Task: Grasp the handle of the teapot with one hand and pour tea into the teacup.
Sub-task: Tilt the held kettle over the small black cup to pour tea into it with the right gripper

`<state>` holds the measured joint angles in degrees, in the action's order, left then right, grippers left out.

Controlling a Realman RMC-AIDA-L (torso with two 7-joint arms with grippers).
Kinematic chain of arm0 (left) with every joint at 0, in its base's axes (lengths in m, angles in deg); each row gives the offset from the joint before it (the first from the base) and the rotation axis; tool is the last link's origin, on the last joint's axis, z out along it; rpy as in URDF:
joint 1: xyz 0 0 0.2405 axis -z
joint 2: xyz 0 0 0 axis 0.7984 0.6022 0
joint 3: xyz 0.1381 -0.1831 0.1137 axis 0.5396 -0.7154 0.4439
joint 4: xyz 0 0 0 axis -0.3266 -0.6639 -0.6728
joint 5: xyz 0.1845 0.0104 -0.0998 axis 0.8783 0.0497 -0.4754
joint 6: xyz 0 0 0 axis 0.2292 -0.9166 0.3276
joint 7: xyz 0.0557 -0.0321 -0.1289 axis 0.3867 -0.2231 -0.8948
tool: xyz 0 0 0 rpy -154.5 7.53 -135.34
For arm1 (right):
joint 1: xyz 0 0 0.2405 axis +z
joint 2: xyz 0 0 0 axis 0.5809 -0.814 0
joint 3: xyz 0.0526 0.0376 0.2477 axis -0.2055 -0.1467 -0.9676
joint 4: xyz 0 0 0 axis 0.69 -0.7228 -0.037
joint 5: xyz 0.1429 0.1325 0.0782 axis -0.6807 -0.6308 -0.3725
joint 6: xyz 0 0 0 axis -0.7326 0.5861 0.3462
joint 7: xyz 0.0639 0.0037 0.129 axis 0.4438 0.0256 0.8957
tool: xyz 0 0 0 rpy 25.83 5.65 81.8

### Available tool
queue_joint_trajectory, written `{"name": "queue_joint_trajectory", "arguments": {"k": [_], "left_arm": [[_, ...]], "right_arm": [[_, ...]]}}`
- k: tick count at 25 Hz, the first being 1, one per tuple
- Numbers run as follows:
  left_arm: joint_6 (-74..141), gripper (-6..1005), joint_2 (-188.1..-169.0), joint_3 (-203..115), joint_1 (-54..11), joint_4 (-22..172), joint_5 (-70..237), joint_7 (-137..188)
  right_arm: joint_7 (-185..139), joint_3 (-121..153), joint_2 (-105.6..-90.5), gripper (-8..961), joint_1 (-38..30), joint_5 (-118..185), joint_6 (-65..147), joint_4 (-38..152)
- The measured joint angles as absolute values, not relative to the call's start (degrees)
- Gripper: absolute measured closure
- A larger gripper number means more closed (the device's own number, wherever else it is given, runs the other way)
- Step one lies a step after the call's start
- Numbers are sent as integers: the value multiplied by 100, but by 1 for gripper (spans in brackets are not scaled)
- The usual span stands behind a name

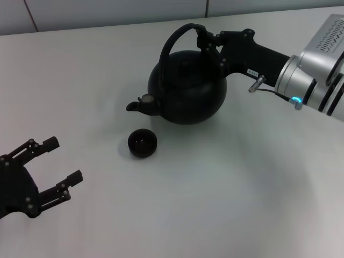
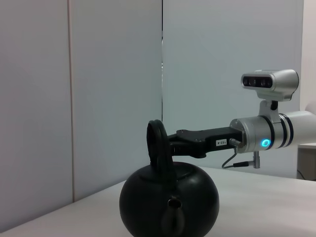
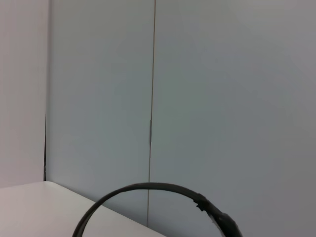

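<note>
The matte-black teapot (image 1: 187, 86) stands on the white table (image 1: 226, 193), its spout (image 1: 141, 103) pointing to the left. Its black arched handle (image 1: 176, 35) rises over the lid. My right gripper (image 1: 206, 42) is shut on the handle at its right side. The small dark teacup (image 1: 142, 143) sits on the table just in front of the spout. My left gripper (image 1: 60, 162) is open and empty at the front left, well away from the cup. The left wrist view shows the teapot (image 2: 169, 200), its handle (image 2: 159, 148) and the right arm. The right wrist view shows only the handle's arc (image 3: 148, 190).
The table's far edge meets a pale wall (image 1: 107, 13) close behind the teapot. The right arm's silver forearm (image 1: 317, 75) reaches in from the right.
</note>
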<state>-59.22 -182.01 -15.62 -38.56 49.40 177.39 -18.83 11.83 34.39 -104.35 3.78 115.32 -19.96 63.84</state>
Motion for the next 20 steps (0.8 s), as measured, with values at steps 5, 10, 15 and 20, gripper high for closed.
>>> {"name": "queue_joint_trajectory", "arguments": {"k": [5, 10, 15, 20], "left_arm": [[-5921, 186, -18202, -1561, -3850, 5002, 17698, -1867], [-5908, 186, -18202, -1561, -3847, 5006, 17694, -1864], [-5884, 187, -18202, -1561, -3847, 5006, 17685, -1864], [-5885, 187, -18202, -1561, -3847, 5006, 17679, -1864]], "right_arm": [[1167, 3444, -10436, 870, 357, 11529, -1994, 6524], [997, 3628, -10441, 869, 343, 11542, -2012, 6725], [447, 3813, -10448, 868, 342, 11543, -2042, 6770], [0, 3841, -10447, 867, 364, 11544, -2062, 6823]]}}
